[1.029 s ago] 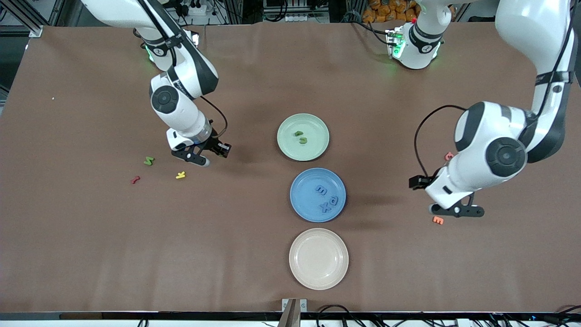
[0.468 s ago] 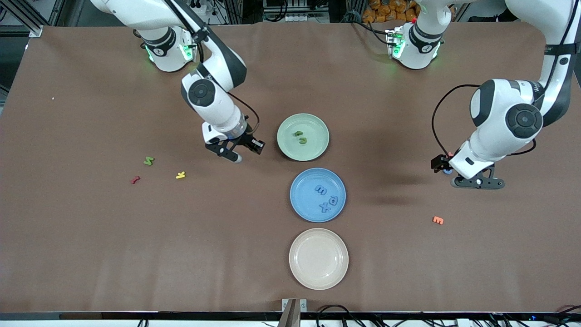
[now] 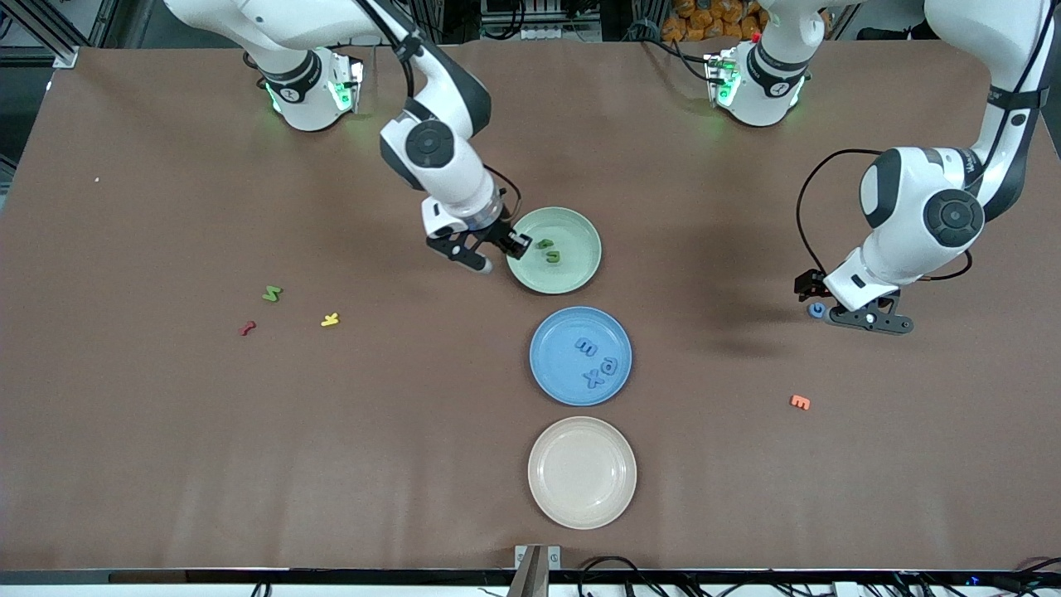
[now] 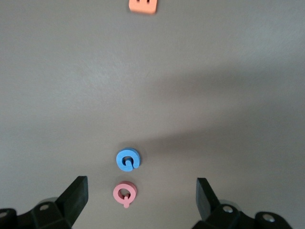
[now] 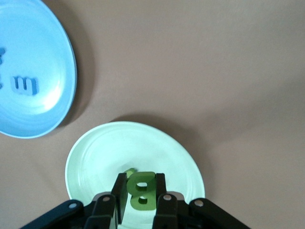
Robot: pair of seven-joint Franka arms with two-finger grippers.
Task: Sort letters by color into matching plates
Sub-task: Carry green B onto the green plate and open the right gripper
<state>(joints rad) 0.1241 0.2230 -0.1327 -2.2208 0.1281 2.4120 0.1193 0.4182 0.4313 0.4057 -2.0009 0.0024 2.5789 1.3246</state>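
My right gripper [image 3: 497,251] is shut on a dark green letter B [image 5: 142,191] and holds it over the rim of the pale green plate [image 3: 574,230], which also shows in the right wrist view [image 5: 95,157]. Two green letters [image 3: 549,250] lie in that plate. The bright blue plate [image 3: 554,375] holds three blue letters [image 3: 597,363]. My left gripper [image 3: 845,305] is open above a blue letter [image 3: 817,310] on the table; in the left wrist view that letter [image 4: 127,159] lies just ahead of the open gripper [image 4: 142,192]. Another green letter [image 3: 272,293] lies toward the right arm's end.
A pink letter [image 4: 125,193] lies between my left jaws, beside the blue one. An orange letter [image 3: 800,402] lies nearer the camera. Red [image 3: 246,328] and yellow [image 3: 330,319] letters lie near the loose green one. A beige plate [image 3: 582,506] sits nearest the camera.
My right arm has carried the green letter from the scattered letters to the green plate's rim. My left arm has moved away from the orange letter to over the blue one.
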